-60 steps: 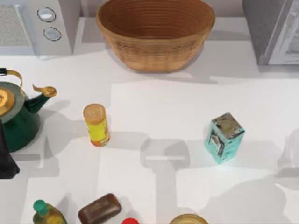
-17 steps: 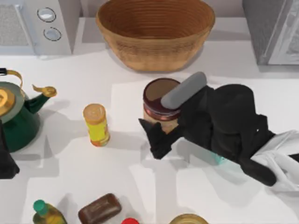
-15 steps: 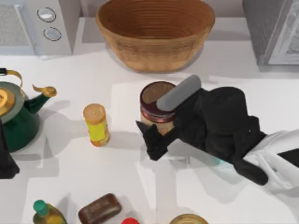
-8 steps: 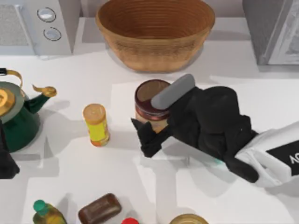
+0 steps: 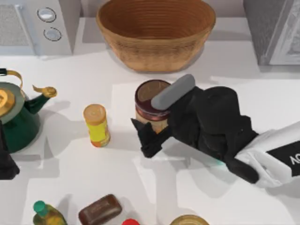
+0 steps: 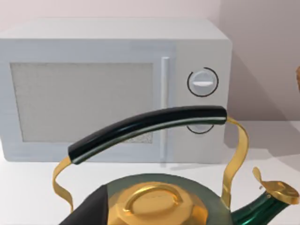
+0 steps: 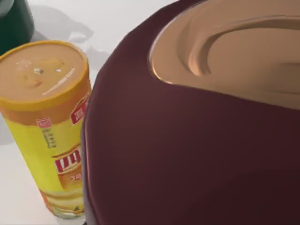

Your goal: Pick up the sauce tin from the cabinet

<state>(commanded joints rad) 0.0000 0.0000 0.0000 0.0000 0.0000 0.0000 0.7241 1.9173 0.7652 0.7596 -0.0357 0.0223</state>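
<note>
Cabinet [image 5: 272, 30] behind and to the right of the basket [image 5: 156, 33]. Right gripper [image 5: 152, 123] in front of the basket, fingers clamped on the sauce tin [image 5: 149, 101], well apart from the cabinet. Yellow tube [image 5: 97, 125] stands left of the tin. Left gripper [image 5: 5, 161] is parked by the kettle [image 5: 16, 112].

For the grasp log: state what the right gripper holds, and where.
The right gripper grips the sauce tin by its side wall, below the rim.

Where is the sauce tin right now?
In the top view the sauce tin sits mid-table in the right gripper, in front of the wicker basket and right of the yellow tube.
</note>
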